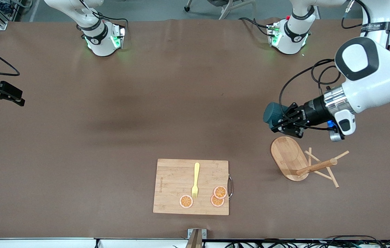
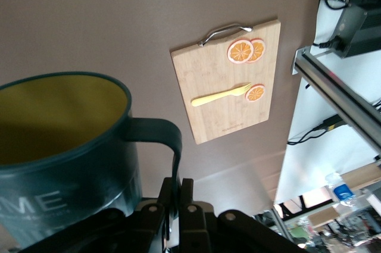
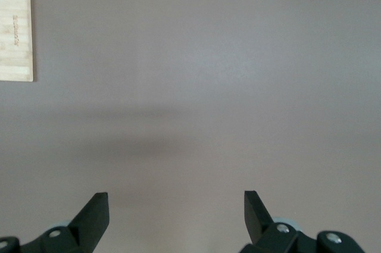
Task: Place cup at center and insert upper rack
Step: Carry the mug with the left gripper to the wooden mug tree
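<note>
The dark teal cup with a mustard-yellow inside hangs in the air, held by its handle. My left gripper is shut on that handle, over the table near the left arm's end, just above the stand. The wooden mug stand stands upright on the table, its oval base flat and its post and thin pegs pointing up. My right gripper is open and empty over bare table at the right arm's end.
A rectangular bamboo cutting board with a metal handle lies near the front edge, also in the left wrist view and the right wrist view. A yellow fork and three orange slices lie on it.
</note>
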